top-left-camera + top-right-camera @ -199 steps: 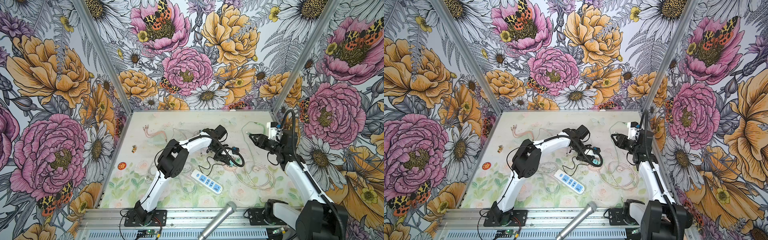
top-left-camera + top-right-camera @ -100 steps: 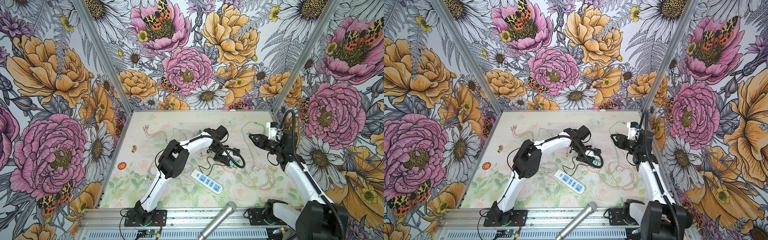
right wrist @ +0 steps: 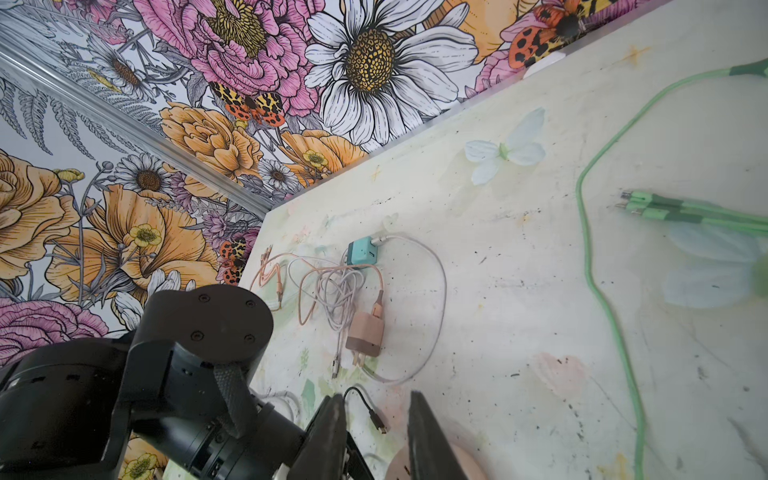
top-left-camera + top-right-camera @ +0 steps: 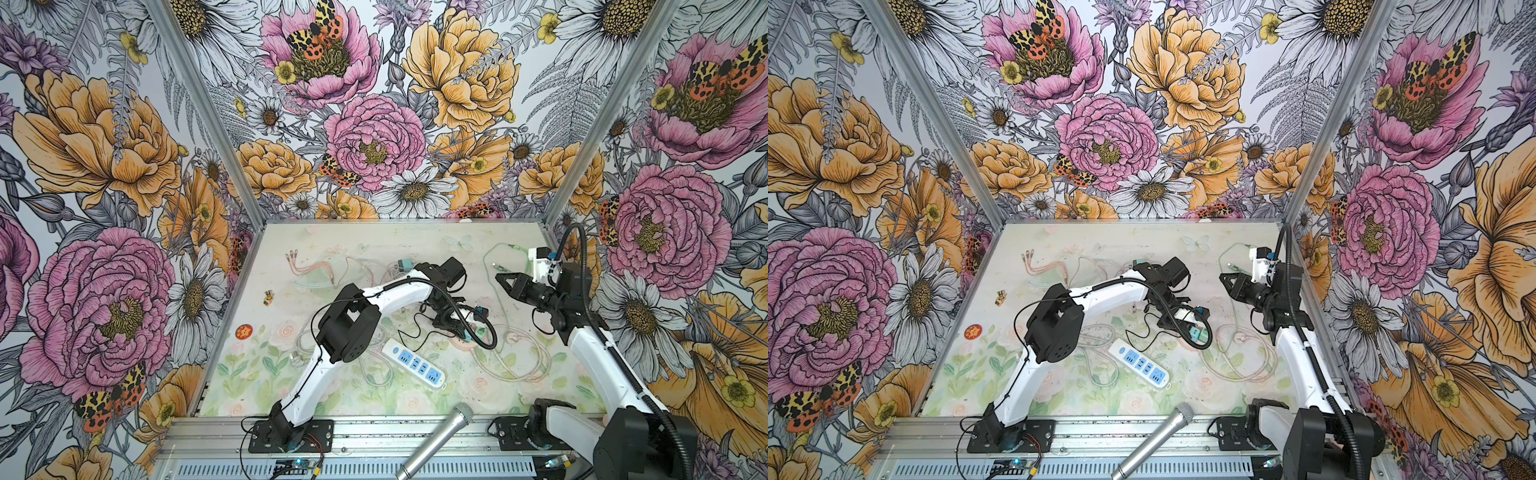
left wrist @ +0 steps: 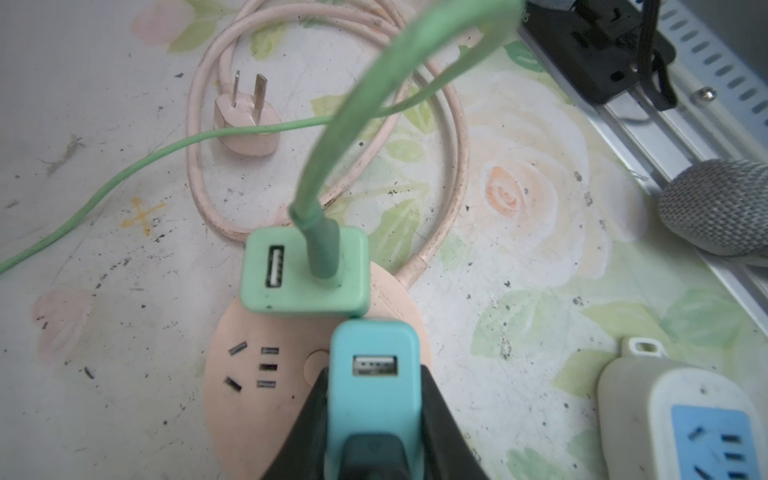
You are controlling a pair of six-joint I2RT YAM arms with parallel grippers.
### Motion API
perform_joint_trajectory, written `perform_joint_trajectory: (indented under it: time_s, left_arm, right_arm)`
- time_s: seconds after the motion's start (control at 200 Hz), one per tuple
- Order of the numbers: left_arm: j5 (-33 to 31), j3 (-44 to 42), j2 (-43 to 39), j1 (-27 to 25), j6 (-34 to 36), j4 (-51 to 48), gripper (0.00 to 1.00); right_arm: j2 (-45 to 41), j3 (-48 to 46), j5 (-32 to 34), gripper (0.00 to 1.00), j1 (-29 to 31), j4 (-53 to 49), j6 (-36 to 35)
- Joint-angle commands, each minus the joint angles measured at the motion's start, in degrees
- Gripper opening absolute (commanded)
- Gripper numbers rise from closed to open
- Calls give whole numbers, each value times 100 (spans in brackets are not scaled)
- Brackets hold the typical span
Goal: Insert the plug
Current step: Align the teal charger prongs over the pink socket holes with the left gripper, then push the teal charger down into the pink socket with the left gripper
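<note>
Left gripper: your left gripper (image 5: 372, 386) clamps its black fingers on the two flat sides of the teal charger (image 5: 374, 345), a smooth rounded-corner block with its USB port facing the wrist camera.
Task's thing: you hold the teal charger over the pink power strip (image 5: 249, 399), edge to edge with the green charger; whether its pins are seated cannot be told.
Pink power strip: a matte, peach-pink oval lying flat on the scuffed, flower-printed table (image 4: 374, 245), with bare slots on one side.
In its sockets: the green charger (image 5: 303, 286) stands plugged in, with a braided green cable (image 5: 353, 116) rising from one of its two ports.
Strip's lead: its pink plug (image 5: 245, 124) lies loose on the table, flat pins in the air.
Right gripper: your right gripper (image 3: 376, 397) hangs above the table's far right, jaws narrowly parted with nothing between them.
Near edge: a glossy white power strip (image 4: 413, 365) with blue socket faces, and a silver microphone (image 4: 436, 440) with a mesh head.
Far end: a second teal charger (image 3: 363, 251) and a tan charger (image 3: 365, 332) lie among thin coiled leads.
Since a second ago: your left arm has carried the teal charger a little right and toward the near edge, and your right arm has shifted slightly.
</note>
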Motion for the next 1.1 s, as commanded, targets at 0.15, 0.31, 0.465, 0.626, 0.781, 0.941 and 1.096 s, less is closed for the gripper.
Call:
perform_joint_trajectory:
  time_s: [0.15, 0.31, 0.465, 0.626, 0.781, 0.941, 1.096]
  left_arm:
    - [-1361, -516, 456, 55, -561, -161, 2]
    - [-1618, -707, 345, -96, -638, 141, 2]
    - [-1782, -1119, 182, -137, -722, 456, 3]
    - [-1847, -1388, 134, -182, -916, 591, 3]
    - [-1957, -1353, 239, -244, -860, 357, 1]
    - [-1189, -1094, 353, -39, -886, -177, 2]
    - [-1486, -1065, 498, -94, -814, -276, 2]
  right_arm:
    - [-498, 132, 349, 11, 70, -1344, 68]
    - [-629, 135, 433, 9, 124, -1645, 27]
    - [-615, 45, 419, 8, 161, -1645, -31]
    - [-625, 9, 476, 8, 185, -1636, -81]
    - [-617, 44, 385, 8, 188, -1630, -107]
    - [-581, 50, 366, 8, 192, -1628, -106]
    - [-529, 87, 372, 9, 189, -1628, -125]
